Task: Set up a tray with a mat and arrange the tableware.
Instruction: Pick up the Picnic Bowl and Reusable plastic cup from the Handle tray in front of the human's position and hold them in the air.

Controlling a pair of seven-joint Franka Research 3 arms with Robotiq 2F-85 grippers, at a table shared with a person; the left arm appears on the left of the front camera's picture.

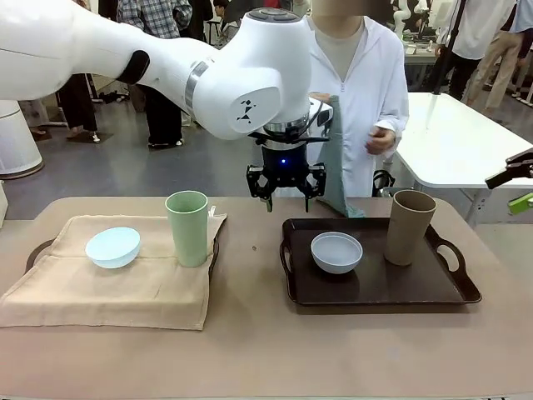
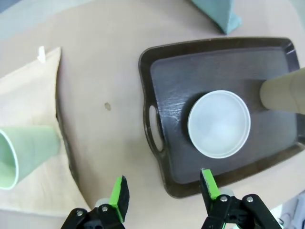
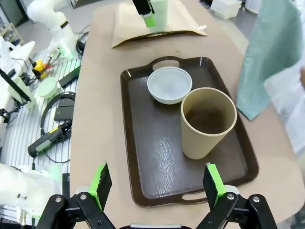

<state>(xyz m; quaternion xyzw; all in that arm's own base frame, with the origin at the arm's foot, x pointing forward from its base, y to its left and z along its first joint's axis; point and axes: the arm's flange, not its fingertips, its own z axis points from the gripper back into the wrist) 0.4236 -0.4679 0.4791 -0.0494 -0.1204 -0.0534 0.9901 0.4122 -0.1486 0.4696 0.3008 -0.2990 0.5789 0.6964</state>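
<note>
**Grey bowl [image 1: 336,252] sits just right of the left gripper [image 1: 286,190]**

The left gripper hangs empty, jaws apart, above the left end of the dark tray [image 1: 375,289]. The grey bowl sits on that bare tray, below the gripper and a little to the robot's right, so this arm is nearer. The tan tumbler [image 1: 410,227] stands farther right, closer to the right gripper [image 3: 157,181], which is also spread wide and empty. The person holds a teal cloth [image 1: 340,162] behind the tray.

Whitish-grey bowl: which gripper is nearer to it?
Left. The left gripper hovers over the tray's left edge beside the bowl; right gripper sits beyond the tan tumbler, off the tray.
</note>
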